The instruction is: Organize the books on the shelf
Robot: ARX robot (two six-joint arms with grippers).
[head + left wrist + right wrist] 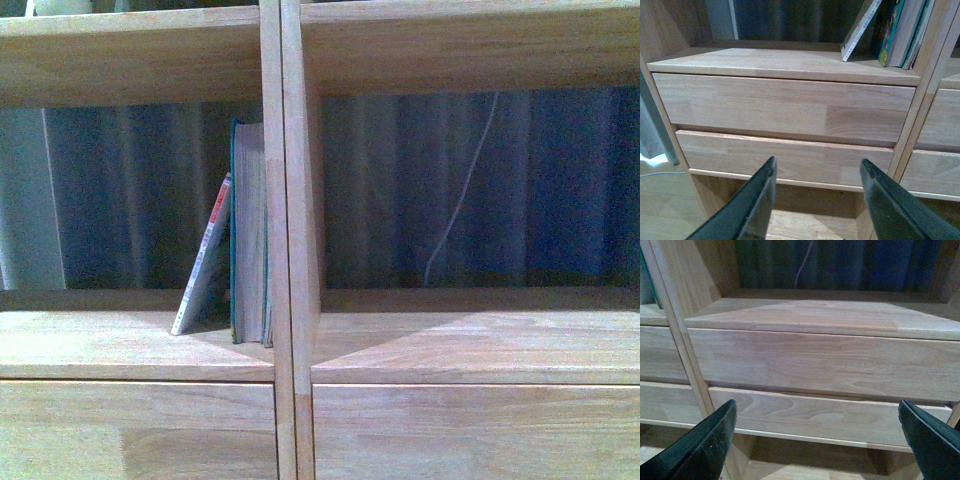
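I see the white paperback point(205, 257) leaning on the upright teal book point(250, 235) at the bookcase's point(140, 345) central upright; both grippers' point(817, 200) point(817, 440) jaws gape empty.

Books point(245, 235) block left compartment (right free).

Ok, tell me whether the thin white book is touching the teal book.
Touching. In the front view the white book tilts, its top edge resting against the upright teal book, while its foot stands apart on the shelf.
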